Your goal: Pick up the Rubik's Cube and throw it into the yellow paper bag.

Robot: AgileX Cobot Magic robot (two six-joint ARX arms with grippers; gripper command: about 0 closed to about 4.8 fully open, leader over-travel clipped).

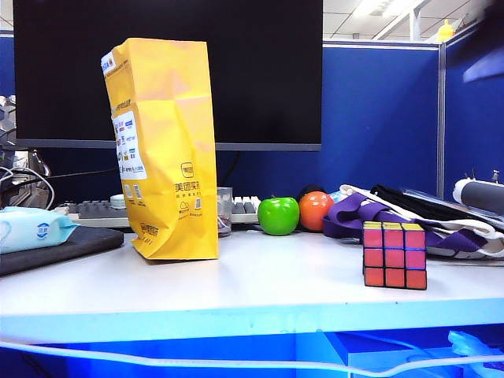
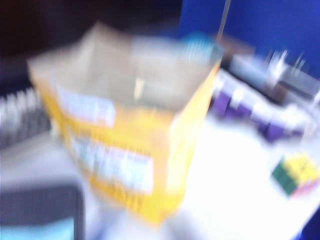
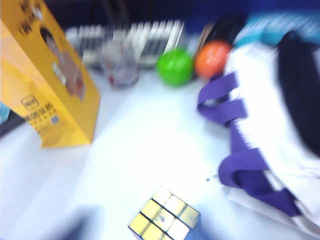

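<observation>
The Rubik's Cube (image 1: pixel 394 256) rests on the white table (image 1: pixel 260 283) at the front right, pink-red face forward and yellow on top. The yellow paper bag (image 1: pixel 169 157) stands upright and open-topped at the left. The blurred left wrist view looks down into the yellow paper bag (image 2: pixel 135 150), with the Rubik's Cube (image 2: pixel 296 173) off to one side. In the right wrist view the Rubik's Cube (image 3: pixel 165 218) lies close below the camera and the yellow paper bag (image 3: pixel 40 95) stands apart from it. A blurred finger of the right gripper shows at the top right of the exterior view.
A green apple (image 1: pixel 279 215) and an orange ball (image 1: pixel 315 210) sit behind the cube. A white cloth bag with purple straps (image 1: pixel 370 211) lies at the right. A small glass (image 3: pixel 119 65), a keyboard (image 1: pixel 98 209) and a wipes pack (image 1: pixel 31 227) lie around the bag. A dark blur (image 1: pixel 484 51) crosses the top right corner.
</observation>
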